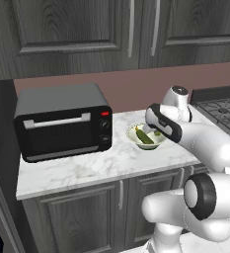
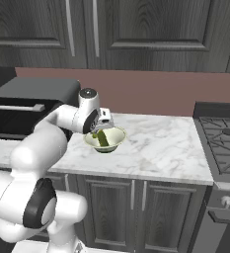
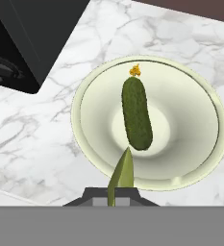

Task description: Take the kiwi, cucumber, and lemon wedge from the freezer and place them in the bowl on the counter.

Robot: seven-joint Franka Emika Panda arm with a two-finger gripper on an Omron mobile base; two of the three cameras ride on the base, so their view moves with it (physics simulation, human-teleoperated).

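I have the gripper [image 3: 117, 194] clenched on a thin yellow-green lemon wedge [image 3: 122, 174] straight above the bowl [image 3: 92, 139], cucumber [image 3: 136, 114] lying just ahead in it, and I judge a release here could bounce the wedge off the cucumber onto the counter [image 3: 31, 144].

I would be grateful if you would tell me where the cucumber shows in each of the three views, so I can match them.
Left base view: the cucumber lies in the bowl, right of centre, beside the arm's wrist.
Right base view: the cucumber is left of centre, in the bowl, below the hand.
Hand view: the cucumber is at the centre of the bowl.
Shared landmark: the black toaster oven on the counter.
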